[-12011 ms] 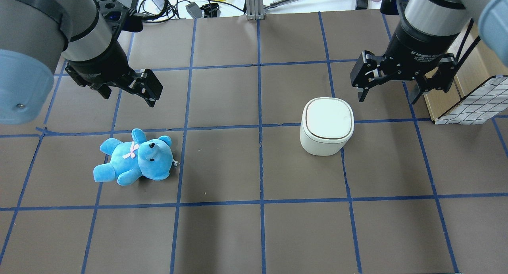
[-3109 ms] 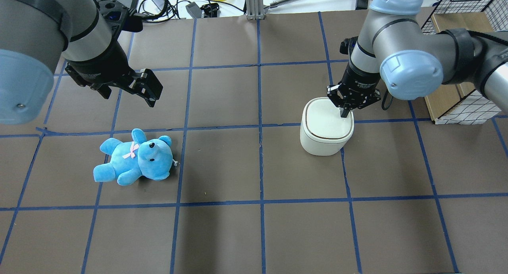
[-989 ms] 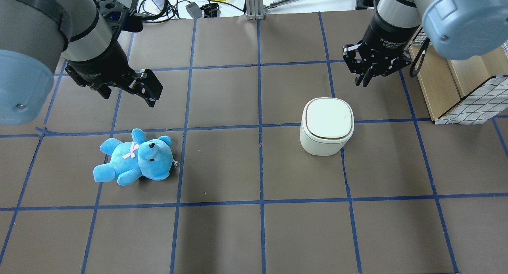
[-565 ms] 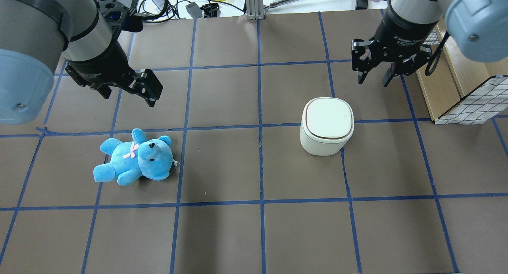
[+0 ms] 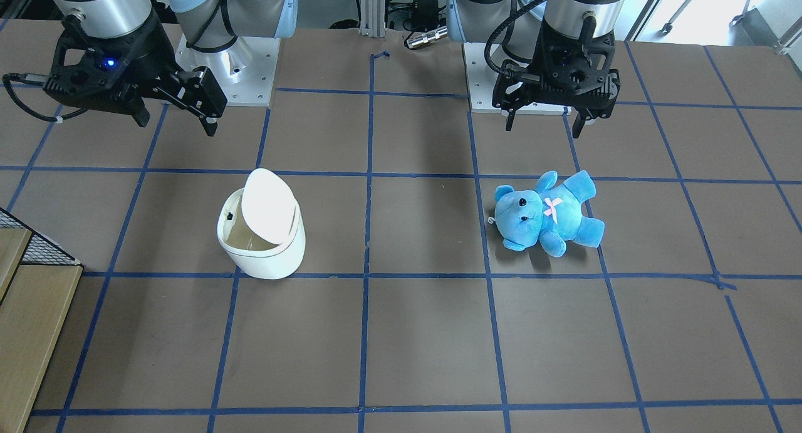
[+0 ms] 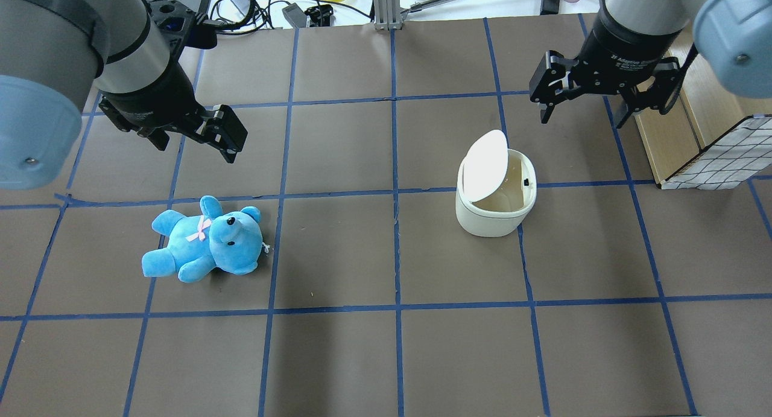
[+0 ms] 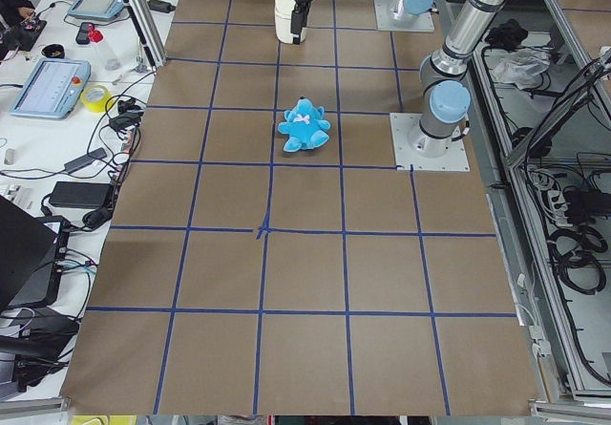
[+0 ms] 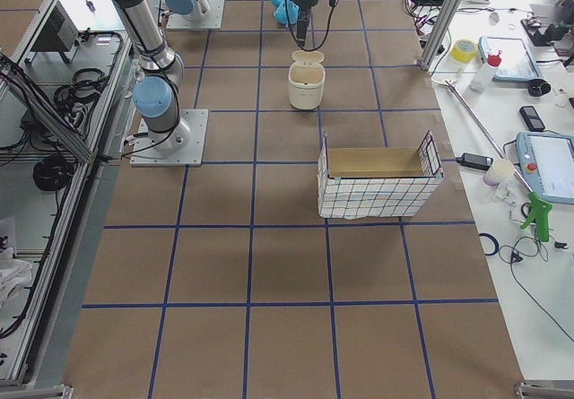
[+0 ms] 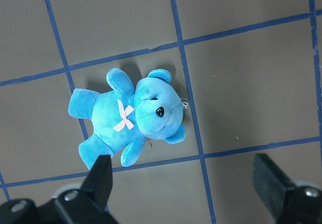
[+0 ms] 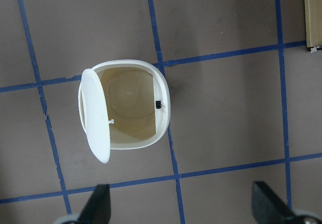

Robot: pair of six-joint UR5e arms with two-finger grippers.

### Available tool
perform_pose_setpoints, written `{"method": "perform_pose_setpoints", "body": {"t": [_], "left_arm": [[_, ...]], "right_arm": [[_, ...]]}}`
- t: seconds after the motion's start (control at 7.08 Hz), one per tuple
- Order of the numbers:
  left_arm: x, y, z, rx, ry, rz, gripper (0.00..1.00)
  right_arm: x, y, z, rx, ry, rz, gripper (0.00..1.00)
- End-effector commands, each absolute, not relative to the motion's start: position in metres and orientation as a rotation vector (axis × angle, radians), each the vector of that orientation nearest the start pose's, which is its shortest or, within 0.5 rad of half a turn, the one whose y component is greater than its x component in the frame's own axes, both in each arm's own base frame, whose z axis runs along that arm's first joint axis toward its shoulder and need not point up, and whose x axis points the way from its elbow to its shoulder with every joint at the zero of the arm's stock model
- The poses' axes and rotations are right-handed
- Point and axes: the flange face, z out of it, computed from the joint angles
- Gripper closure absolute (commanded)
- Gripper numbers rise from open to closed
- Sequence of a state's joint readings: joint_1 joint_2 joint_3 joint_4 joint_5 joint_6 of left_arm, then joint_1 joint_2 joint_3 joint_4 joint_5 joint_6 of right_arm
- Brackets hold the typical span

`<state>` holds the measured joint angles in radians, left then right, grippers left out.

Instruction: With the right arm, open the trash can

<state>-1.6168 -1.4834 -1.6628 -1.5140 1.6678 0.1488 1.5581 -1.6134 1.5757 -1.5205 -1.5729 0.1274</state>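
Observation:
The white trash can [image 6: 491, 216] stands right of the table's middle with its lid [image 6: 485, 165] swung up on its left side, so the beige inside shows. It also shows in the front view [image 5: 263, 254] and from above in the right wrist view [image 10: 163, 90]. My right gripper [image 6: 584, 112] is open and empty. It hovers above and behind the can, apart from it. My left gripper [image 6: 196, 146] is open and empty, above and behind the blue plush bear [image 6: 205, 242].
A wire basket with a wooden box [image 6: 711, 157] stands right of the can, close to my right arm; it also shows in the right side view [image 8: 377, 179]. Cables and small devices [image 6: 253, 6] lie past the far edge. Blue tape lines grid the brown table.
The can's lid has sprung open since 0.6 s ago. My right gripper, shut and pressing the lid 3.1 s ago, has risen, moved back and opened. The left arm and bear are unmoved.

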Motion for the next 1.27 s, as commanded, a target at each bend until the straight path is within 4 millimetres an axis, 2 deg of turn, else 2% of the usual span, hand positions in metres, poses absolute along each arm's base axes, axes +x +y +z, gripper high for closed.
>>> {"method": "perform_pose_setpoints", "body": {"t": [0.0, 0.42, 0.57, 1.13], "left_arm": [[-0.1447, -0.4536, 0.4903, 0.292, 3.028, -0.072, 0.0], [-0.1446, -0.4536, 0.4903, 0.292, 3.026, -0.072, 0.0], [-0.1447, -0.4536, 0.4903, 0.292, 3.028, -0.072, 0.0], [-0.1447, -0.4536, 0.4903, 0.292, 3.028, -0.072, 0.0]], "right_arm": [[0.1285, -0.4692, 0.5003, 0.215, 3.14, 0.033, 0.0], [0.1287, -0.4687, 0.4955, 0.215, 3.139, 0.053, 0.0], [0.1275, -0.4641, 0.4917, 0.219, 3.138, 0.127, 0.0], [0.1278, -0.462, 0.4949, 0.226, 3.134, 0.154, 0.0]]}}
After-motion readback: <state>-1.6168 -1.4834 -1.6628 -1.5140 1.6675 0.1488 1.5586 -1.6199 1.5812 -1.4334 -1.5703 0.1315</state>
